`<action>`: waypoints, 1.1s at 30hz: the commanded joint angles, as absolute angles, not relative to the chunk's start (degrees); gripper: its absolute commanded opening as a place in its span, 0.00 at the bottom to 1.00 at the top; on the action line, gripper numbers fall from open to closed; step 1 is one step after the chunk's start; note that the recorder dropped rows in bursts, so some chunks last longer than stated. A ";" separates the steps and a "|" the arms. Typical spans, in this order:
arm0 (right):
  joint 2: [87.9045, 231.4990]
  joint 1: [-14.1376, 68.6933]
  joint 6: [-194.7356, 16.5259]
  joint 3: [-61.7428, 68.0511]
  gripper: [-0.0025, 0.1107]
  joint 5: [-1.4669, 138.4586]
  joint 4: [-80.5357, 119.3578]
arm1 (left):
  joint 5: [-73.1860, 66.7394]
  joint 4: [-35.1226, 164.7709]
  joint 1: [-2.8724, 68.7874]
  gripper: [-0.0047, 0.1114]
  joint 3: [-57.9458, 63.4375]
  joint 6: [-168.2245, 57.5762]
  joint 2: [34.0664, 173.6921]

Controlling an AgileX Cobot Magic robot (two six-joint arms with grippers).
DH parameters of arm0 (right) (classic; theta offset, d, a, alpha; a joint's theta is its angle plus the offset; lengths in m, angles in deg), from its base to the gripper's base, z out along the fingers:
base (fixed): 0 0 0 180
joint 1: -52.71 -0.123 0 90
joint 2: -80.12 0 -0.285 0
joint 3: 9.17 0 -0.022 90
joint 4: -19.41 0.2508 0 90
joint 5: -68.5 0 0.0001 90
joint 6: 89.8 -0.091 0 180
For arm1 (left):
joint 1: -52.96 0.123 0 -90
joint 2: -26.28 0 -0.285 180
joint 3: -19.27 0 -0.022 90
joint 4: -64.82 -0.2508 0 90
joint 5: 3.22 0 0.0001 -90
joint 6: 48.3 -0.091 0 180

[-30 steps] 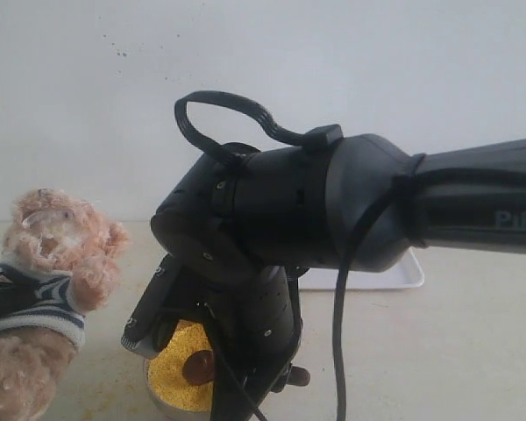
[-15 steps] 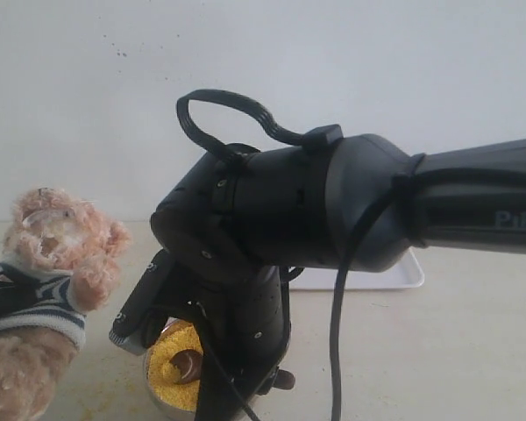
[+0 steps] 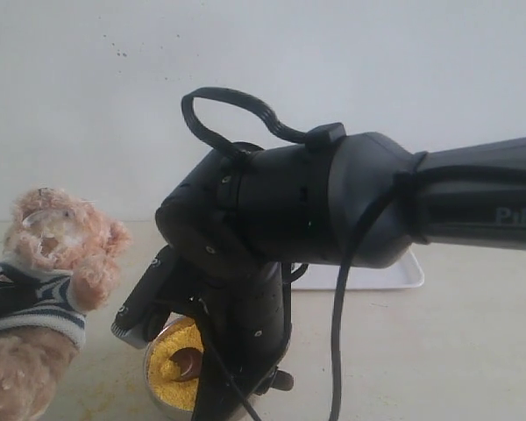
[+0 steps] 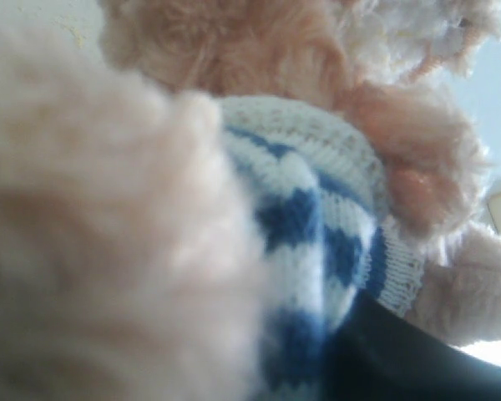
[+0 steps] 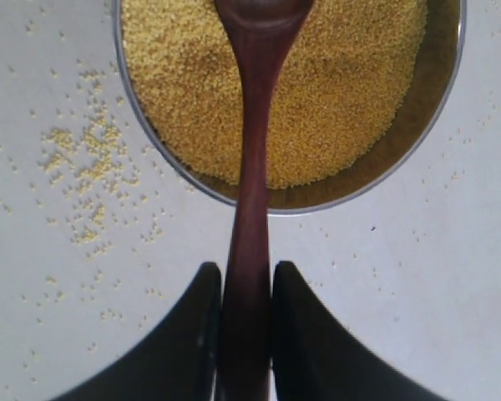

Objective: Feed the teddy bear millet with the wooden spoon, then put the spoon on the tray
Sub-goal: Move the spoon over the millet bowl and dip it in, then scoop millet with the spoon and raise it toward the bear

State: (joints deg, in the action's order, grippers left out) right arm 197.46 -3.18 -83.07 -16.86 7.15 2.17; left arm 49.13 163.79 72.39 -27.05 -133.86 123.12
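Right gripper [image 5: 246, 271] — one wooden spoon [image 5: 255, 167]

Bright diffuse light; teddy bear [image 4: 234, 192] close, out of focus

A round shallow metal bowl [image 5: 334, 198] is sitting under the front end of the small dark reddish-brown wooden spoon [image 5: 250, 209] (its rim is crossing beneath the thin handle). A pale flat tabletop [image 5: 417, 292] is spreading out below and on either side of the spoon. A plain white wall [image 3: 377, 61] is rising behind it.
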 commanded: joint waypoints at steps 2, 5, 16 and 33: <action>197.17 1.44 -83.44 -17.20 0.02 7.22 8.21 | 50.59 164.77 72.25 0.07 -27.30 -134.09 122.65; 196.93 3.81 -81.95 -17.20 0.02 7.22 13.10 | 50.49 164.77 72.25 0.07 -27.30 -134.09 122.65; 192.78 7.59 -77.10 -17.20 0.02 4.00 16.33 | 50.16 164.77 72.25 0.07 -27.41 -134.91 122.65; 186.44 11.36 -74.67 -17.20 0.02 -0.23 19.41 | 51.54 149.65 72.25 0.07 -27.41 -122.82 122.65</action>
State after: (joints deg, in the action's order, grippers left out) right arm 187.52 9.87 -75.40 -16.86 0.26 19.41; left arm 49.39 152.32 72.39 -27.33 -125.40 122.99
